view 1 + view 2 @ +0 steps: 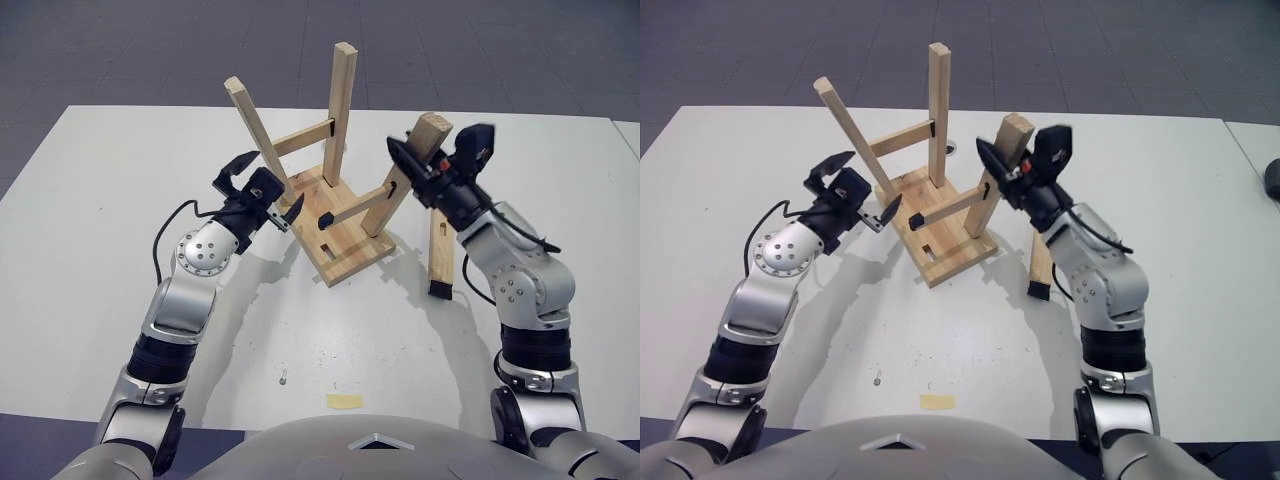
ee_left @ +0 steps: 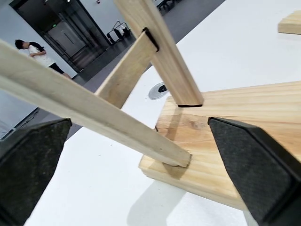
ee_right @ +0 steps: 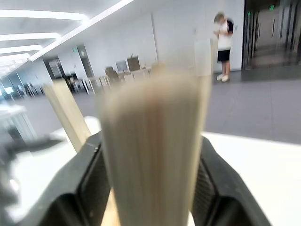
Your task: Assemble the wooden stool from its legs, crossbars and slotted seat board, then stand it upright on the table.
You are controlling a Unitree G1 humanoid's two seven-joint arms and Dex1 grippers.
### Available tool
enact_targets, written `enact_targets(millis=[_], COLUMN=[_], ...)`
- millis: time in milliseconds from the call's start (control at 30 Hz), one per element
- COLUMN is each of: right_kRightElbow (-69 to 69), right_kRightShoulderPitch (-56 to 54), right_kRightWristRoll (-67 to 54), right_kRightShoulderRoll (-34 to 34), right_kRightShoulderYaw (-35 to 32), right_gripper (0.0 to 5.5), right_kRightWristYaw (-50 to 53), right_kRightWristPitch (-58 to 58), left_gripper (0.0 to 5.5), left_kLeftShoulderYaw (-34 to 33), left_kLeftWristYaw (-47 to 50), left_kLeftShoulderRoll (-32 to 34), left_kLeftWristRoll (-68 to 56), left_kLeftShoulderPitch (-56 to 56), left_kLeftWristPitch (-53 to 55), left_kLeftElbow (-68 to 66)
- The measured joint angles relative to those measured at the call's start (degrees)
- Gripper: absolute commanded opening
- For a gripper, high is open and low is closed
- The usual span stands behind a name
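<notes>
Plainly the weak point is the third leg point(image 1: 398, 195). The right gripper point(image 1: 435, 140) is clamped on its upper end. The leg leans at a steep slant over the seat board point(image 1: 345, 250), which lies face down near the middle of the table point(image 1: 110, 210), somewhat toward the far edge. A short crossbar point(image 1: 352, 210) runs from this leg's lower part toward the board's middle. If the leg is pressed down at that slant, its foot may jam in the slot or lever the crossbar out of its joint.

The left gripper point(image 1: 270, 182) has hold of nothing. Its fingers point(image 2: 249, 165) stand wide apart on either side of the left leaning leg point(image 1: 258, 130), close to where that leg meets the board, and touch neither. Nothing pins the board, so a push from the right could skid the whole assembly toward the table's left edge. The left leaning leg tips outward and looks only loosely seated. A jolt might drop it, and with it the upper crossbar point(image 1: 300, 140) joining it to the upright leg point(image 1: 340, 110).

The fourth leg point(image 1: 438, 260) lies loose on the table just beside the right forearm, which could sweep it toward the right edge.

Bare table stretches wide toward the left and near edges, giving room there. The far edge lies closer behind the board.
</notes>
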State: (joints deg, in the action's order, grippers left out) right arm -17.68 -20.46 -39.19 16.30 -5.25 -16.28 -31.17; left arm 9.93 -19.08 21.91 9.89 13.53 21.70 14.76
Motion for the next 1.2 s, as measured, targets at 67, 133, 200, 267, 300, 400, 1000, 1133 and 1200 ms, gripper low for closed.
enact_targets(millis=[67, 133, 200, 267, 300, 400, 1000, 1133, 1200], right_kRightElbow=[-1.9, -3.0, -2.0, 0.6, 2.2, 3.8, -6.5, -8.0, -8.4], right_kRightShoulderPitch=[-5.0, -10.0, -14.9, -18.4, -18.1, -9.7, 24.8, 24.4, 23.9], right_kRightWristRoll=[-6.0, -12.9, -19.4, -19.5, -15.7, -4.9, 15.4, 15.1, 15.0], right_kRightShoulderRoll=[-0.4, -0.5, -0.8, -0.2, 1.5, 4.2, 6.8, 5.2, 4.3], right_kRightShoulderYaw=[-3.8, -7.4, -12.8, -17.1, -17.5, -15.1, 3.4, 2.1, 0.9], right_gripper=[3.12, 3.43, 3.73, 4.05, 4.17, 4.63, 4.73, 4.11, 3.77], right_kRightWristYaw=[1.1, 2.9, 8.1, 12.9, 15.2, 18.2, 15.9, 16.2, 16.4], right_kRightWristPitch=[-1.6, -3.0, -3.2, -1.6, -1.1, -1.2, -21.0, -25.0, -27.2], left_gripper=[5.40, 5.40, 5.40, 5.40, 5.40, 5.40, 5.40, 5.40, 5.40], left_kLeftShoulderYaw=[-1.4, -2.4, -2.8, -3.2, -3.9, -5.7, -6.6, -6.5, -6.5], left_kLeftWristYaw=[1.8, 2.5, 2.7, 3.2, 3.8, 4.8, 4.9, 4.9, 5.0], left_kLeftShoulderRoll=[-1.0, -1.3, -1.8, -2.3, -2.7, -2.7, -2.7, -2.7, -2.7], left_kLeftWristRoll=[0.0, -0.2, -0.6, -0.6, -0.6, -0.6, 0.0, 0.2, 0.2], left_kLeftShoulderPitch=[0.5, 1.2, 1.9, 2.2, 2.2, 2.1, -0.1, -0.2, -0.2], left_kLeftWristPitch=[0.0, 0.0, 0.0, 0.0, 0.1, 0.6, 2.8, 2.9, 2.9], left_kLeftElbow=[-0.2, 0.6, 1.1, 1.4, 1.7, 2.4, 4.2, 4.2, 4.2])
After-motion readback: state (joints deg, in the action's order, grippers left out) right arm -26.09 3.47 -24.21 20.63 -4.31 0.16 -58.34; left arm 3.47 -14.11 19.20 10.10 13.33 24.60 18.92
